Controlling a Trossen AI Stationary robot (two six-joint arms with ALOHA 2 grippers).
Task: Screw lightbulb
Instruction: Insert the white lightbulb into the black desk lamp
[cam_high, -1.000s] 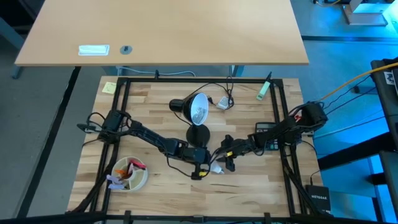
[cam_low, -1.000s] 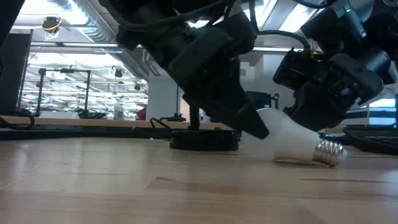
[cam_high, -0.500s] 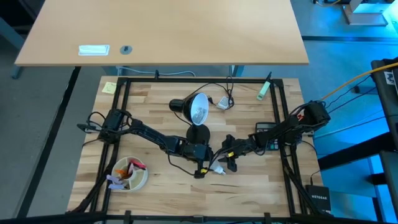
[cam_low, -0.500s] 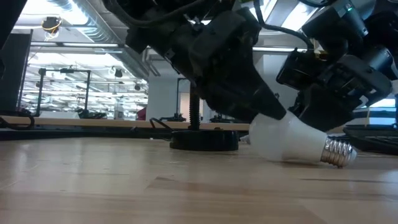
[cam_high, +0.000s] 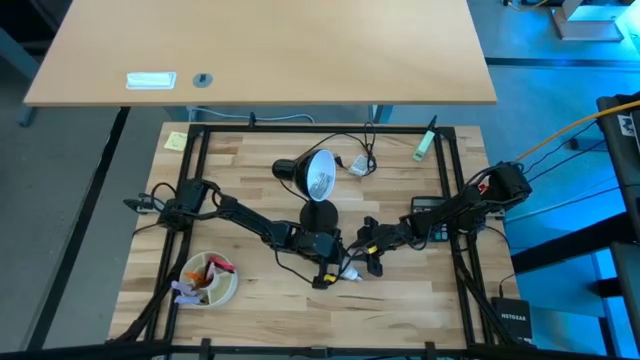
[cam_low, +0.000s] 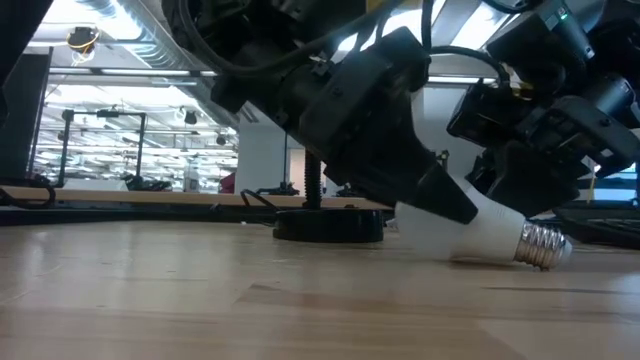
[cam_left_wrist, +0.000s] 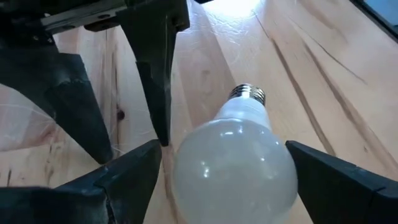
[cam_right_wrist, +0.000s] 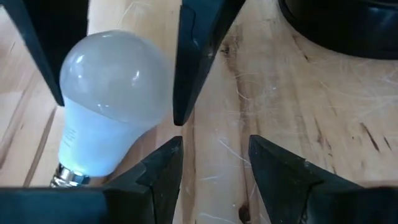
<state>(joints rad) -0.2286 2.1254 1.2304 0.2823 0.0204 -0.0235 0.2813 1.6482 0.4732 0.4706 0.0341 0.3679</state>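
Note:
The white lightbulb (cam_low: 495, 232) lies on its side on the wooden table, its metal screw base (cam_low: 540, 246) pointing toward the table's right. It also shows in the high view (cam_high: 349, 273). My left gripper (cam_left_wrist: 224, 146) is open around its round end. My right gripper (cam_right_wrist: 214, 146) is open and empty just to the right of the bulb (cam_right_wrist: 112, 93), low over the wood. The black desk lamp stands just behind on its round base (cam_high: 318, 214), its silvery shade (cam_high: 316, 172) tipped up. My left gripper has the bulb's round glass end (cam_left_wrist: 186, 177) between its two fingers (cam_left_wrist: 127, 180), one on each side. The fingers come slanting down from the table's left and far side, over the round end and along the bulb. The bulb rests on the table with its screw base (cam_left_wrist: 247, 94) pointing away from the gripper.
A white bowl (cam_high: 208, 280) with small items sits near the front left. Cables and a small plug (cam_high: 358, 165) lie behind the lamp. A green tool (cam_high: 425, 145) and a yellow note (cam_high: 175, 141) lie near the far edge. A black frame (cam_high: 195, 180) rims the table.
My left gripper has gone toward the table's right over the bulb, now covering more of its round end. The bulb has slid a little toward the right along the table. My right gripper has kept still.

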